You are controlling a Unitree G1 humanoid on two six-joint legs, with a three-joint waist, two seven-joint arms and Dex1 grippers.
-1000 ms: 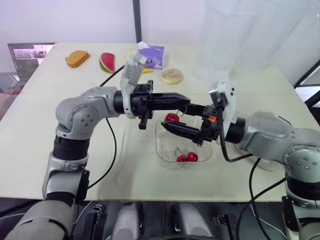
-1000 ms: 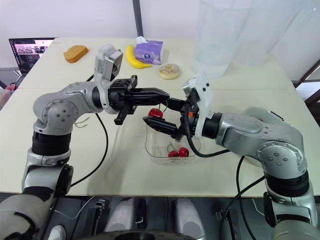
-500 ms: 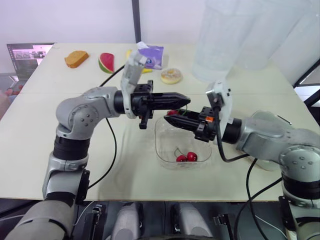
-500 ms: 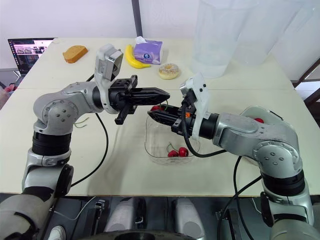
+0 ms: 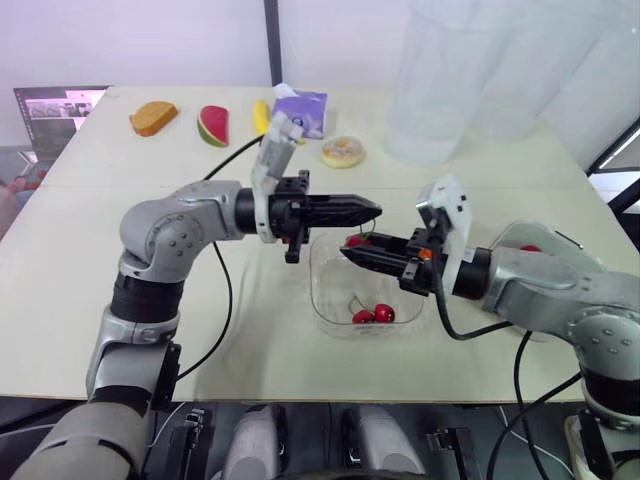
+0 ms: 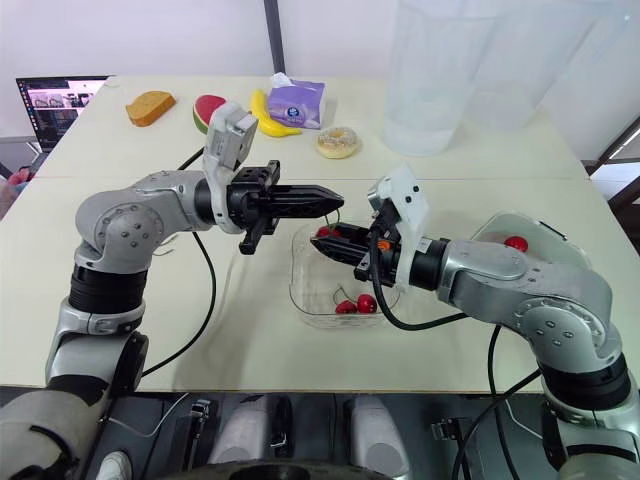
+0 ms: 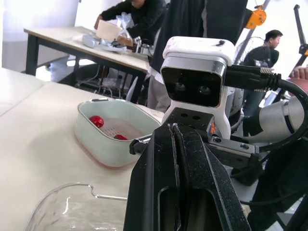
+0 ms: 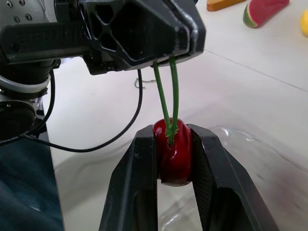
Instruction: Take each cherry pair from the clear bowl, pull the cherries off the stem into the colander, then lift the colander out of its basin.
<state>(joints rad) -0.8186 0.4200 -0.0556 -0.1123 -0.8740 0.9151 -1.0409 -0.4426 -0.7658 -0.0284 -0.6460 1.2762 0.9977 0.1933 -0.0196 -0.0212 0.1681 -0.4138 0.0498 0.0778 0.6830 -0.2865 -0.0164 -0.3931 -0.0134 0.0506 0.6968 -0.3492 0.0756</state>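
- While the left gripper (image 6: 335,199) is clenched on the tops of two green stems (image 8: 166,91), the right gripper (image 8: 172,133) grasps the cherry pair (image 8: 172,155) at their lower ends, a black finger pressed against each side.
- The left gripper's tip reaches over the right gripper's jaws, above the far part of the bowl (image 5: 318,300), which stands on the table (image 5: 260,350).
- Two more cherries (image 5: 374,315) lie on the bowl's floor, near its front wall.
- The colander (image 7: 111,129) sits in its basin (image 7: 98,147) on the table by the right arm, well apart from the bowl, with two loose cherries (image 7: 96,120) inside.
- At the table's far side lie bread (image 5: 153,117), a melon slice (image 5: 213,125), a banana (image 6: 265,115), a tissue pack (image 6: 296,103) and a donut (image 5: 343,152).
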